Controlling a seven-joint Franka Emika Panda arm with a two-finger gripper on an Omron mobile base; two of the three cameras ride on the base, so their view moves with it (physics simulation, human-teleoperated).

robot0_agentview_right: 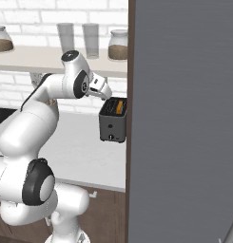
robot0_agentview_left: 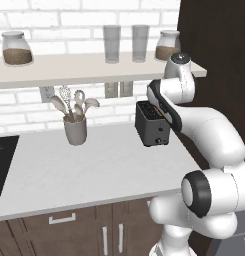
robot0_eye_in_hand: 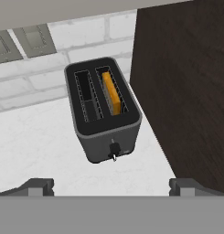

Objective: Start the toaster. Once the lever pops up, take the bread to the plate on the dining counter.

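My gripper [robot0_eye_in_hand: 111,187] hangs wide open above the toaster [robot0_eye_in_hand: 104,112], clear air between. Dark cabinet wall [robot0_eye_in_hand: 186,87] crowds the toaster's right side; shelf [robot0_agentview_left: 69,67] overhead. Desk [robot0_agentview_left: 94,165] bare toward its front edge; utensil cup [robot0_agentview_left: 75,130] well left.

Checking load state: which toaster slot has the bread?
In the hand view, the right-hand slot, nearer the dark cabinet panel, holds the bread; the toaster has its other slot empty.

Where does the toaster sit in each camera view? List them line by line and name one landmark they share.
Left base view: toaster right of centre on the white worktop, partly behind the arm.
Right base view: toaster at centre, against the dark cabinet side.
Hand view: toaster at centre, seen from above.
Shared landmark: the dark cabinet side beside it.
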